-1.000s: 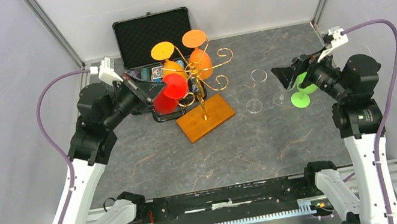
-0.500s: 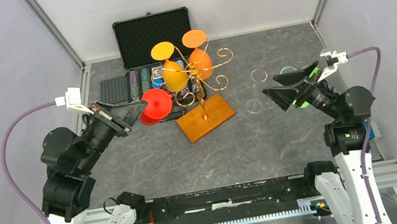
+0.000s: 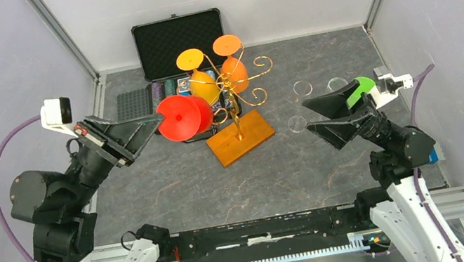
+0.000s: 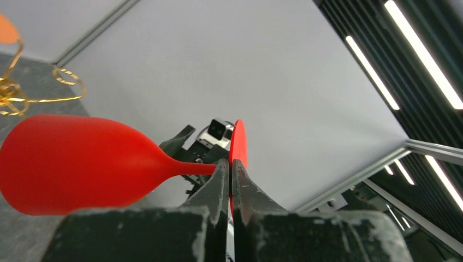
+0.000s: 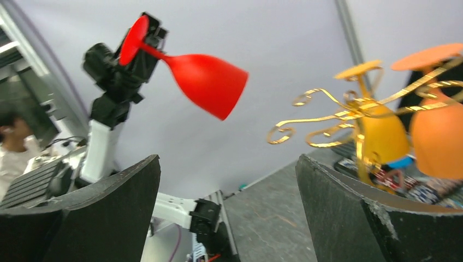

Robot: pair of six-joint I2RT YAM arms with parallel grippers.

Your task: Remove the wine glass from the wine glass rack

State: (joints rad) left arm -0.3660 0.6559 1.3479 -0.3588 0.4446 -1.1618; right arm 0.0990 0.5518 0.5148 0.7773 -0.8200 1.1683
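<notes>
Looking at a red plastic wine glass already off the golden wire rack with its curly arms and wooden base. Hanging in the air just left of that rack, over the open black case as seen from above. Pinched by the thin stem in the left gripper, pressed tight right next to the foot. Right gripper spread wide, holding nothing, well off on the other side.

Pointing-wise: tilted steeply, foot up and mouth slanting down, long axis running foot-to-bowl across the bench. Foot on the left arm's side, open mouth aimed towards the rack and the right arm. Hard to say exactly how much tilt.

Probably at the carry-away bit now. Best guess for doing it well: pull further left, away from those spiral ends and from the yellow glass and orange glass hanging there. No loosening on that skinny stem. Then swing the bowl up so as to land foot-first on bare bench. Worth going slow on the rotation, with smooth plastic likely to twist round in a pinch.
</notes>
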